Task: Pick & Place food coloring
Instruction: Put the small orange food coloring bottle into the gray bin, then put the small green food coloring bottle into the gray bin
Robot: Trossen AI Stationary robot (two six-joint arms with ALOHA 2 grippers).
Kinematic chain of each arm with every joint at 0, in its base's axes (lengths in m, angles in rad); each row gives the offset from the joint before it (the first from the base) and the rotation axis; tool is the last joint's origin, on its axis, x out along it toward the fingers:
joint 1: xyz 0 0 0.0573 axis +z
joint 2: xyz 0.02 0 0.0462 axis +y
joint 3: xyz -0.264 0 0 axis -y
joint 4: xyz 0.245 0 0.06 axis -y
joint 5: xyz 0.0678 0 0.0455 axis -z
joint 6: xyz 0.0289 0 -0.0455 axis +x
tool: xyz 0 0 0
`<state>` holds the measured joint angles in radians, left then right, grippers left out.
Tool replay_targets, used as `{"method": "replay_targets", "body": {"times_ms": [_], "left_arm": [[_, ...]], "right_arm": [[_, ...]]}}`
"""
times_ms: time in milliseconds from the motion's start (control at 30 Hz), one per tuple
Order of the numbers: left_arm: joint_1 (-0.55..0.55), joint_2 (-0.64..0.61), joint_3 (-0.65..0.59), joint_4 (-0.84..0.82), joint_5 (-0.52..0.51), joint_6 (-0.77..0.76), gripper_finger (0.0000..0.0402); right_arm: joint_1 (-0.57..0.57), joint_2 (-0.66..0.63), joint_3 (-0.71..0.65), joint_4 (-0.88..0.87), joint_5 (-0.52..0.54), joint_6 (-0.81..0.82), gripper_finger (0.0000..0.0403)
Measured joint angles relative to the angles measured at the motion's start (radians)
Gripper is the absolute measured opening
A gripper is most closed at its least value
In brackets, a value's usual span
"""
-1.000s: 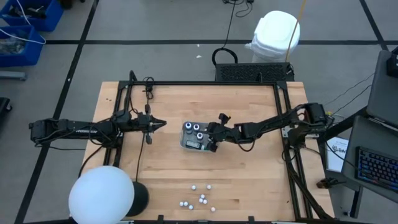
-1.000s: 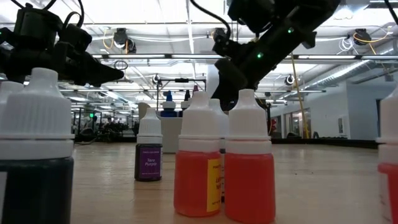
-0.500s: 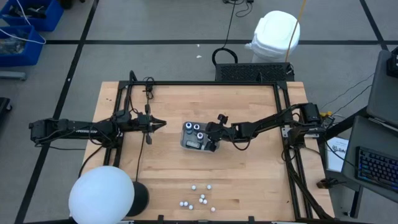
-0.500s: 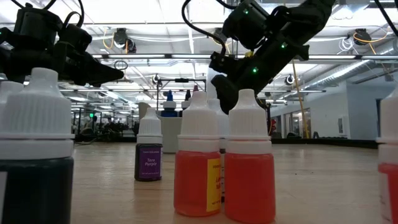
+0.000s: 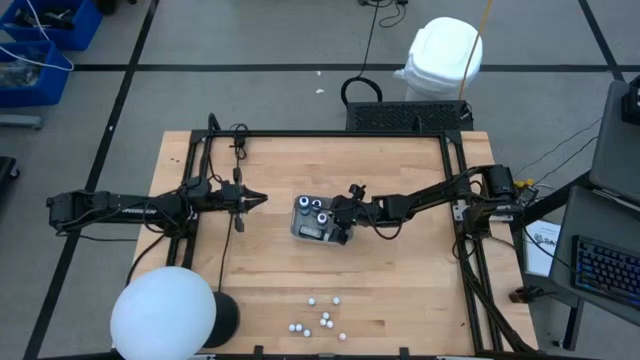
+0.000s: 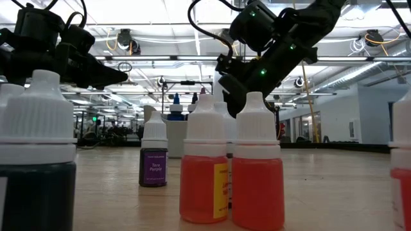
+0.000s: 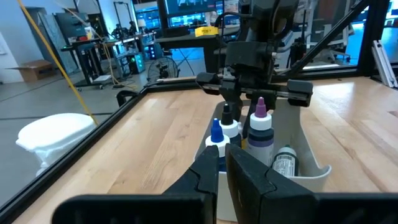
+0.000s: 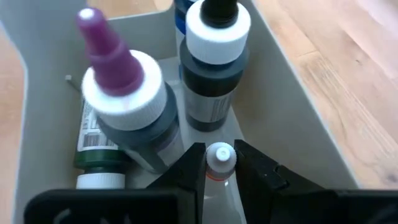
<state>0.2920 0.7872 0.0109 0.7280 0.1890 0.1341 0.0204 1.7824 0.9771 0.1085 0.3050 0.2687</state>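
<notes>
Centre of the high view: right claw (image 5: 343,220) inside grey tray (image 5: 300,232), fingers part open around a small white-capped food coloring bottle (image 8: 220,159), upright, long axis vertical, beside the taller bottles (image 8: 214,56). Loose bottles (image 5: 322,318) lie on the tabletop (image 5: 400,290), lower centre. Left claw (image 5: 256,200), centre-left, pinched closed and empty.

The wooden table (image 5: 400,280) has a white bucket-looking thing (image 5: 442,48) on the floor past its far edge, and a big white globe lamp (image 5: 163,322) at its near-left corner.
</notes>
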Motion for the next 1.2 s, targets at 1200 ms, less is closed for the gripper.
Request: {"method": "replay_targets", "body": {"times_ms": [1200], "left_arm": [[0.000, 0.000, 0.000, -0.028, -0.007, 0.018, 0.0035]], "right_arm": [[0.245, -0.319, 0.147, -0.304, 0.179, -0.118, 0.0090]]}}
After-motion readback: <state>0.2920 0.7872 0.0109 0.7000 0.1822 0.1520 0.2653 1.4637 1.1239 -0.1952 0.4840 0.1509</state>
